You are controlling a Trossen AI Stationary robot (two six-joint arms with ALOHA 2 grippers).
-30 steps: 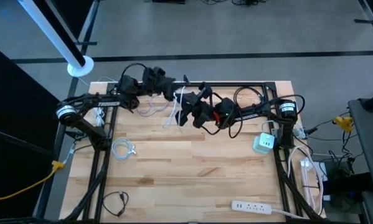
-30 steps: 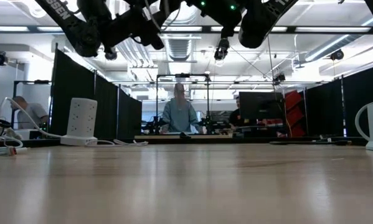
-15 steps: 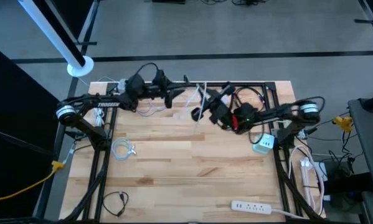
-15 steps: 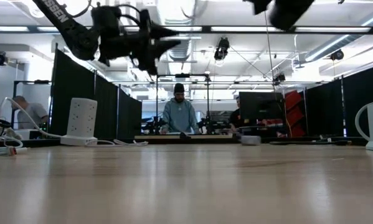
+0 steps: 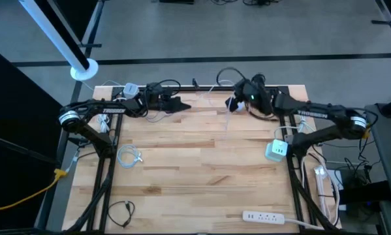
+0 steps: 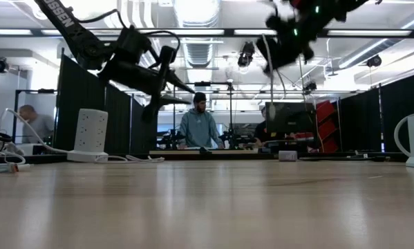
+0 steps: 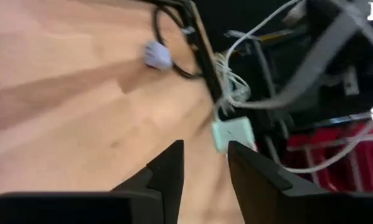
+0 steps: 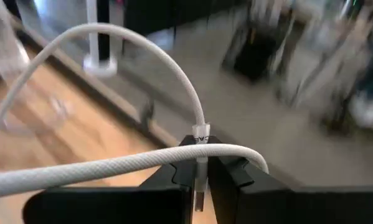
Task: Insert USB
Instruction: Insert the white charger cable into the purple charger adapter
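High view shows two dark arms over one pale wooden table with a black metal frame. One left gripper hangs near the far edge, left of centre, its two tapered fingers pointing toward the middle. One right gripper hangs near the far edge too, right of centre, well apart from the left one.

From the right wrist, the jaws are clenched on one white USB cable, just behind its plug; the cord is braided and round, arching in a loop above the fingers and crossing once in front of them (the plug tip points down between the jaws). So the cable is in the air at the far right-centre of the table, held by the right gripper.

From the left wrist, the two flat dark fingers stand a narrow gap apart with nothing between them, so the left gripper is released and holds nothing.

On the table lie one mint-coloured boxy charger at the right edge, one long white power strip near the front right corner, one coiled white cable on the left, and one thin black cable at the front left corner.

Low view adds one white, upright outlet tower at the left, and three people in the room behind.
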